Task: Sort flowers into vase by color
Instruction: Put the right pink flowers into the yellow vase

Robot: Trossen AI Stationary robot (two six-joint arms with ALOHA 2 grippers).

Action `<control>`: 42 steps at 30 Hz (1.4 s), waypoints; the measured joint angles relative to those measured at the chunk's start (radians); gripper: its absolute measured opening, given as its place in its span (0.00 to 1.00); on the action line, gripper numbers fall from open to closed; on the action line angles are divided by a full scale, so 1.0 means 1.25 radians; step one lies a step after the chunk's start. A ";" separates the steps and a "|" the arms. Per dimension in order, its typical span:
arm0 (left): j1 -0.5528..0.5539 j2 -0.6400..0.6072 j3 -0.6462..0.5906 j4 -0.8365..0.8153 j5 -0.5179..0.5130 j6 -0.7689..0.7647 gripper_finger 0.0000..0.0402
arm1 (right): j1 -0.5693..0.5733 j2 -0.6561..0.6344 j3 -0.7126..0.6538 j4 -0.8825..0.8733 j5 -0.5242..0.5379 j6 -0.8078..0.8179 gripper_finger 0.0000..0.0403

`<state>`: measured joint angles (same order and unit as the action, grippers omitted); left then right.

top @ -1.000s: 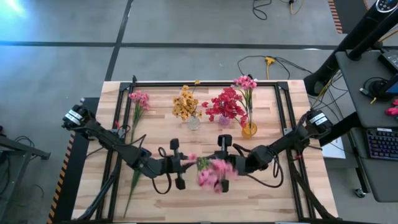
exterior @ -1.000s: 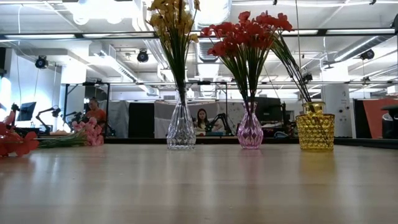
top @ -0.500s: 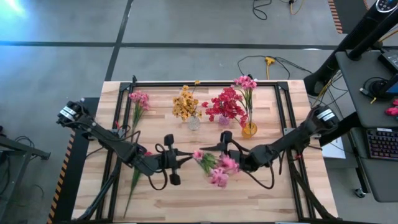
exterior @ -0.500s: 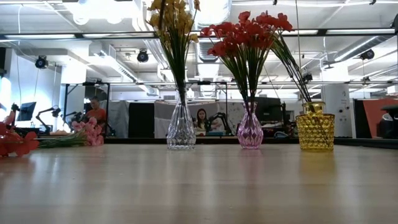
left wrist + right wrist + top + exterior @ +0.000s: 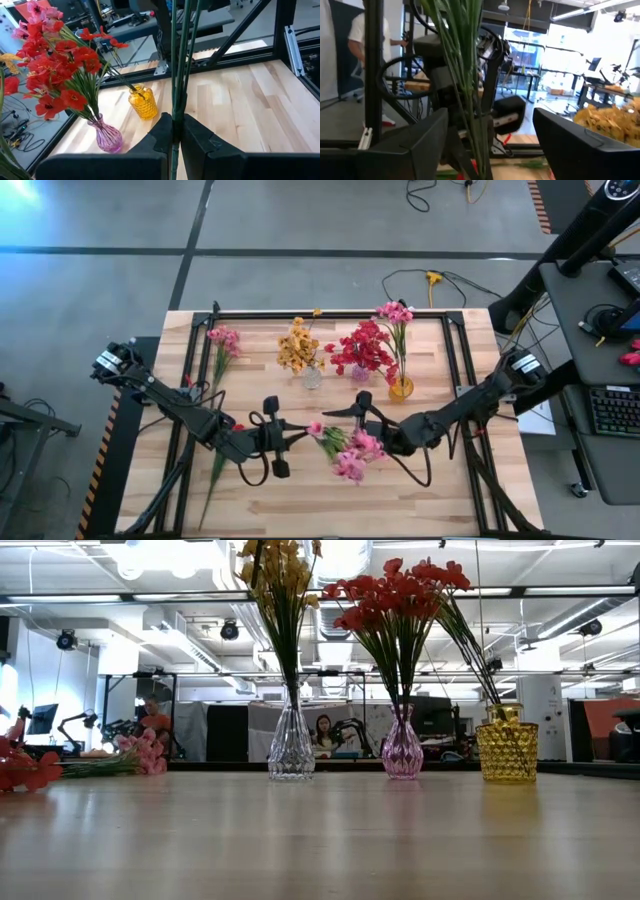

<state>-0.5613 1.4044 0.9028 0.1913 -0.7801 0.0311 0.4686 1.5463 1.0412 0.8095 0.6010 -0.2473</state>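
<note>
My left end effector [image 5: 285,442] is clenched on the green stems of a pink sprig [image 5: 345,452] held over the near middle of the tabletop [image 5: 440,490]; my right end effector [image 5: 372,430] stands released, its fingers apart on either side of the same stems. At the far edge, yellow flowers [image 5: 298,345] fill the clear vase [image 5: 312,377], red flowers [image 5: 362,347] the pink vase [image 5: 109,138], and one pink flower [image 5: 393,312] the amber vase [image 5: 401,388]. More pink flowers [image 5: 223,340] lie far left, unsorted; roughly halfway, I judge
</note>
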 joint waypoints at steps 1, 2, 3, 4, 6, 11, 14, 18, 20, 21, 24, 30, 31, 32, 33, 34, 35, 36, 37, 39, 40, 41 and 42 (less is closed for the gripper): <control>0.000 0.000 0.000 0.000 -0.006 0.000 0.02 | 0.000 0.000 0.000 -0.008 0.003 0.006 0.72; 0.000 0.000 0.000 0.000 -0.017 0.000 0.02 | 0.000 -0.002 0.000 -0.017 0.003 0.011 0.74; 0.000 0.000 0.000 0.000 -0.025 0.000 0.02 | 0.000 -0.002 0.000 -0.022 0.004 0.010 0.75; 0.000 0.000 0.000 0.000 -0.032 0.000 0.02 | 0.000 -0.002 0.000 -0.022 0.003 0.010 0.76; 0.000 0.000 0.000 0.000 -0.034 0.000 0.02 | -0.002 -0.002 0.002 -0.021 0.003 0.011 0.77; 0.000 0.009 0.000 0.014 -0.012 0.008 0.02 | -0.021 0.015 0.037 -0.030 -0.019 0.011 0.76; 0.003 0.021 0.000 0.031 -0.011 0.010 0.02 | -0.037 0.034 0.064 -0.055 -0.080 0.017 0.74; 0.005 0.024 0.000 0.034 -0.015 0.016 0.02 | -0.041 0.045 0.100 -0.086 -0.103 0.008 0.68; 0.005 0.024 0.000 0.033 -0.017 0.018 0.02 | -0.040 0.045 0.106 -0.094 -0.104 0.001 0.62; 0.005 0.024 0.000 0.031 -0.018 0.018 0.02 | -0.040 0.045 0.107 -0.096 -0.104 0.001 0.59; 0.005 0.024 0.000 0.029 -0.018 0.021 0.02 | -0.040 0.045 0.106 -0.100 -0.104 0.002 0.47; 0.005 0.024 0.000 0.029 -0.019 0.007 0.08 | -0.040 0.041 0.104 -0.099 -0.103 0.010 0.18; 0.005 0.024 0.000 0.029 -0.019 0.003 0.10 | -0.040 0.041 0.104 -0.099 -0.103 0.010 0.13; 0.005 0.024 0.000 0.028 -0.019 -0.001 0.13 | -0.040 0.040 0.104 -0.100 -0.103 0.010 0.09; 0.005 0.023 0.000 0.025 -0.019 -0.007 0.16 | -0.040 0.039 0.104 -0.100 -0.103 0.010 0.06; 0.005 0.022 0.000 0.019 -0.019 -0.011 0.19 | -0.040 0.038 0.104 -0.101 -0.103 0.010 0.04; 0.005 0.020 0.000 0.012 -0.019 -0.016 0.22 | -0.040 0.036 0.104 -0.101 -0.103 0.014 0.04; 0.005 0.018 0.000 0.004 -0.019 -0.022 0.26 | -0.040 0.035 0.104 -0.102 -0.103 0.023 0.04; 0.005 0.015 0.000 -0.009 -0.019 -0.030 0.30 | -0.040 0.030 0.104 -0.112 -0.103 0.037 0.03; 0.005 0.007 0.000 -0.036 -0.020 -0.038 0.39 | -0.042 0.016 0.104 -0.150 -0.098 0.068 0.03; 0.004 0.002 0.000 -0.053 -0.020 -0.039 0.42 | -0.044 0.006 0.104 -0.175 -0.083 0.087 0.03; 0.003 -0.002 0.000 -0.071 -0.020 -0.040 0.46 | -0.045 -0.006 0.104 -0.205 -0.056 0.106 0.03; 0.002 -0.008 0.000 -0.087 -0.019 -0.043 0.49 | -0.047 -0.022 0.104 -0.244 -0.021 0.124 0.03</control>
<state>-0.5588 1.3949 0.9031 0.0820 -0.8041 -0.0224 0.4102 1.5188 1.1713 0.5043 0.5752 -0.0918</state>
